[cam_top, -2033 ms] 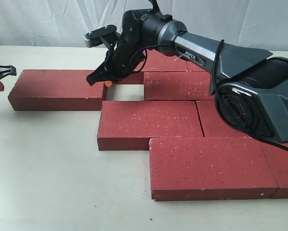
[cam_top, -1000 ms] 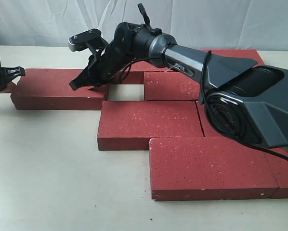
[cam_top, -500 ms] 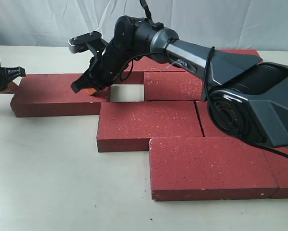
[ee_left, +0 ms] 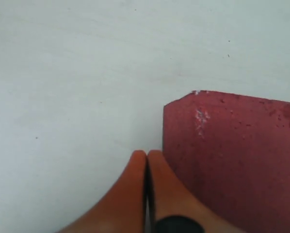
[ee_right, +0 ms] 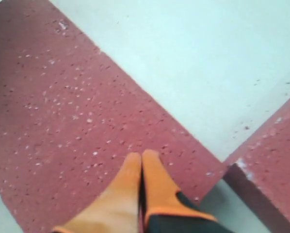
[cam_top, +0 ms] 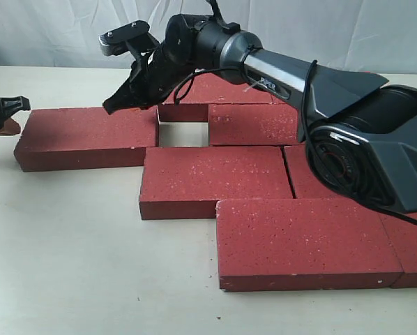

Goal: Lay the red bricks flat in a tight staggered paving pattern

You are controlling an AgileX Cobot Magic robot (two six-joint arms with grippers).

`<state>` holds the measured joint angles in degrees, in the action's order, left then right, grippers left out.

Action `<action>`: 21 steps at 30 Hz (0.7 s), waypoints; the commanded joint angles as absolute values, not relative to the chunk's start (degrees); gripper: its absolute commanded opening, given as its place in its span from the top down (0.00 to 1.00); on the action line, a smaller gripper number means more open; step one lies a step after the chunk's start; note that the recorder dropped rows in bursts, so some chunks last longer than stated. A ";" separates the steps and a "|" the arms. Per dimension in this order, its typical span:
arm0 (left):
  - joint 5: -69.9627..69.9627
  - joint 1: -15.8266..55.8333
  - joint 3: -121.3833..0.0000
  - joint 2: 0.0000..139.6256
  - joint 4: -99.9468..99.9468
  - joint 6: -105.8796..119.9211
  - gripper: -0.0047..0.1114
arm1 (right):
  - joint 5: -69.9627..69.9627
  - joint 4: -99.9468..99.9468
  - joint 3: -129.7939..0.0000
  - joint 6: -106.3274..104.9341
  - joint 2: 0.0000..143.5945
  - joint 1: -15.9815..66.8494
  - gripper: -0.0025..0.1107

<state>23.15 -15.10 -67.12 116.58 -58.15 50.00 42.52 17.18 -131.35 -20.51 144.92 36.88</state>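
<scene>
Eight or so dark-red rectangular paver bricks, rough and flecked with pale speckles, lie flat on the off-white tabletop. At the far left edge of the exterior view the left gripper sits low by the outer end of the leftmost brick. In its wrist view the orange fingertips are pressed together with nothing between them, just beside that brick's chipped corner; whether they touch it cannot be told. The leftmost brick lies apart from the rest along its row, its near right corner meeting the middle brick in front. The right gripper, on a long black and grey arm reaching across from the right, is over the far right part of this brick's top. Its orange fingertips are closed tight on each other above the speckled surface, and contact cannot be judged. Just right of the leftmost brick a rectangular patch of bare table shows as a gap before the next brick in the row. Farther right and nearer the camera, the other bricks sit edge to edge in offset rows, the front brick shifted right of the middle one.
</scene>
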 commanded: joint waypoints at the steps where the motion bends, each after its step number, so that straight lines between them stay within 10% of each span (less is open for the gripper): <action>1: 23.97 -16.49 -67.02 115.82 -59.79 49.95 0.96 | 41.74 9.61 -131.09 -14.99 143.53 36.05 0.99; 21: 25.89 -12.31 -73.87 122.66 -62.94 50.57 0.96 | 41.90 4.16 -112.65 -8.08 130.24 29.27 0.99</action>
